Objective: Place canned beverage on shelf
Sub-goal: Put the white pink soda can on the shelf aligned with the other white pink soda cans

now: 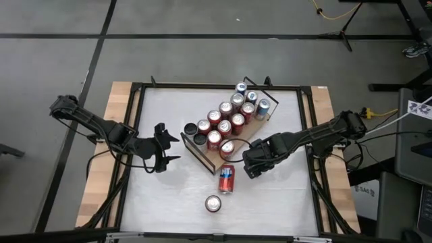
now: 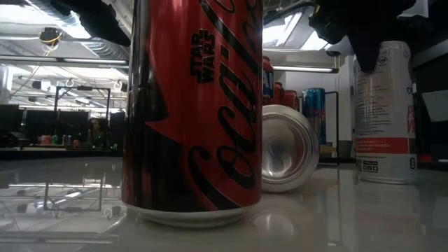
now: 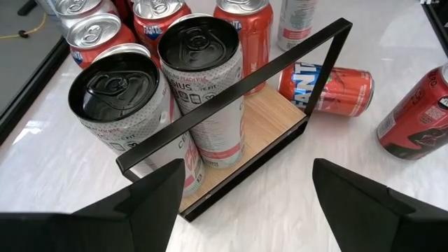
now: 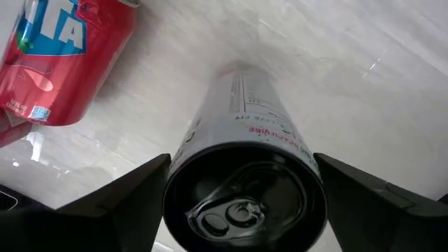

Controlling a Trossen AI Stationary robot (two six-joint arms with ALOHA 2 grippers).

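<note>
The shelf holds about a dozen upright cans. The right hand is clamped on a white black-topped can beside it. A Fanta can lies on the worktop. The left hand waits, fingers apart.

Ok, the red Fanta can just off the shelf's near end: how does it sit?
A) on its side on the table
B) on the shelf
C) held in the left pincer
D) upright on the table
A: the Fanta can lies flat on the table, beside the shelf.
</note>
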